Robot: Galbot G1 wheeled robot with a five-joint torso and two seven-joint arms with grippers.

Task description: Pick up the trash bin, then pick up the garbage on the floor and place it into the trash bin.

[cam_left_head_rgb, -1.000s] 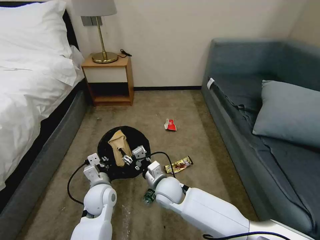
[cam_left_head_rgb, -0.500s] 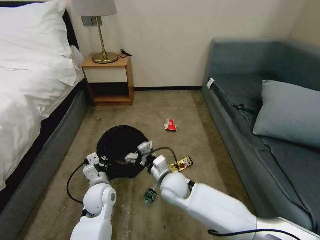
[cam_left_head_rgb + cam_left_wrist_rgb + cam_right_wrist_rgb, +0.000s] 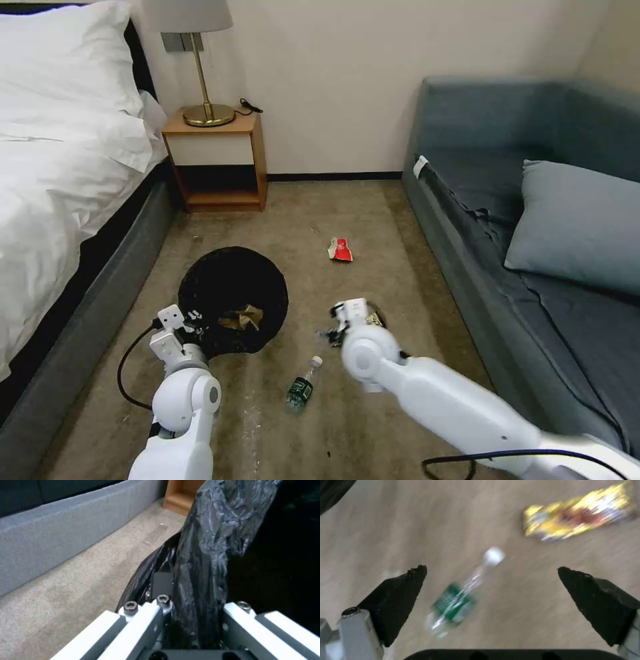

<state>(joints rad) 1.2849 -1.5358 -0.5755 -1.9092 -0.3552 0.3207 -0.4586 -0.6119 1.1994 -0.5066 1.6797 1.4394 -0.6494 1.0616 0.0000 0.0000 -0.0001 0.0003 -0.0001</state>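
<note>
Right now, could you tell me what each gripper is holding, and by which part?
The left gripper clamps the black-bag-lined trash bin by its near rim. The right gripper, open, holds nothing.

Left gripper low, forward-left, fingers clamped, right gripper low, forward-right, fingers spread wide, pointing down

You are looking at a room with a plain cream wall, a dark baseboard and a brown-beige carpet. On your left stands a bed with white linen and a grey upholstered base; beside it, against the wall, is a wooden nightstand carrying a brass lamp. On your right is a blue-grey sofa with a matching cushion.
</note>
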